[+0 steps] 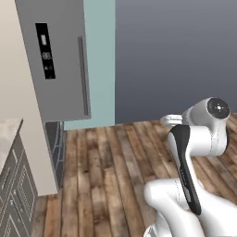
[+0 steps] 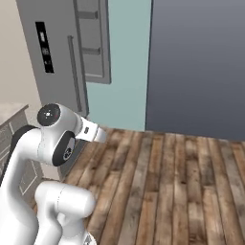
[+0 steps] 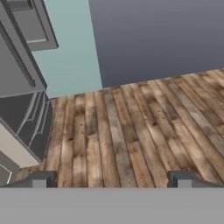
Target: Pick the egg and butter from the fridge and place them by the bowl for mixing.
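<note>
The tall grey fridge (image 1: 60, 65) with its black vertical panel (image 1: 45, 51) and long bar handle stands at the left, beside the pale teal wall (image 2: 127, 72). The gripper (image 3: 111, 179) hangs over the wooden plank floor (image 3: 131, 131), jaws wide apart and holding nothing.

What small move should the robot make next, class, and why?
Probably swing the open pincer left toward the fridge. The pincer is empty and points at bare wooden floor, while the fridge stands off to its left with a door ajar, so the arm must face it before reaching in.
</note>
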Controlling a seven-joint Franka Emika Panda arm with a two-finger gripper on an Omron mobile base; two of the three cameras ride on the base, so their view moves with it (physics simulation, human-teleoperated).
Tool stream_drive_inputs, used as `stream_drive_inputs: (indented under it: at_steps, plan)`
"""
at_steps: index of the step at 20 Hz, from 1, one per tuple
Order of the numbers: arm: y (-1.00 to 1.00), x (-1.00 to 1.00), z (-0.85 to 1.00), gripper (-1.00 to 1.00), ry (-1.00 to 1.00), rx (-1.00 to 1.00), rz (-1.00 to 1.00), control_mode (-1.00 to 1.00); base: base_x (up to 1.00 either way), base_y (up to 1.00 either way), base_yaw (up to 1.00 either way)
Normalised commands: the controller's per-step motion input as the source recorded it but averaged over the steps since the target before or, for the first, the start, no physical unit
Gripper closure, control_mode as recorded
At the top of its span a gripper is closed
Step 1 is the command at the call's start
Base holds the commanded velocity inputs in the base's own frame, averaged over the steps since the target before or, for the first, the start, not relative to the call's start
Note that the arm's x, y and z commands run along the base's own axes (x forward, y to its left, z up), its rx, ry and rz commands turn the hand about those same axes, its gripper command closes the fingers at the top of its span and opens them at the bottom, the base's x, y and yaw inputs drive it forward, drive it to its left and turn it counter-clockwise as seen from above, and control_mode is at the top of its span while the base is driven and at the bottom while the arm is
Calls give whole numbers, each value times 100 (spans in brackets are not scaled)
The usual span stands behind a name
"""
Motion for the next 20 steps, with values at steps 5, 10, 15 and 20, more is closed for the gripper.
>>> stream_drive_inputs:
  at_steps: [5, 10, 15, 20]
  plan:
    - [0, 0, 0, -100, 0, 0, 0, 100, 80, -30, 3]
    - [0, 0, 0, -100, 0, 0, 0, 100, 80, -30, 3]
    - [0, 0, 0, -100, 0, 0, 0, 100, 81, -29, 4]
    - [0, 0, 0, -100, 0, 0, 0, 100, 74, -30, 11]
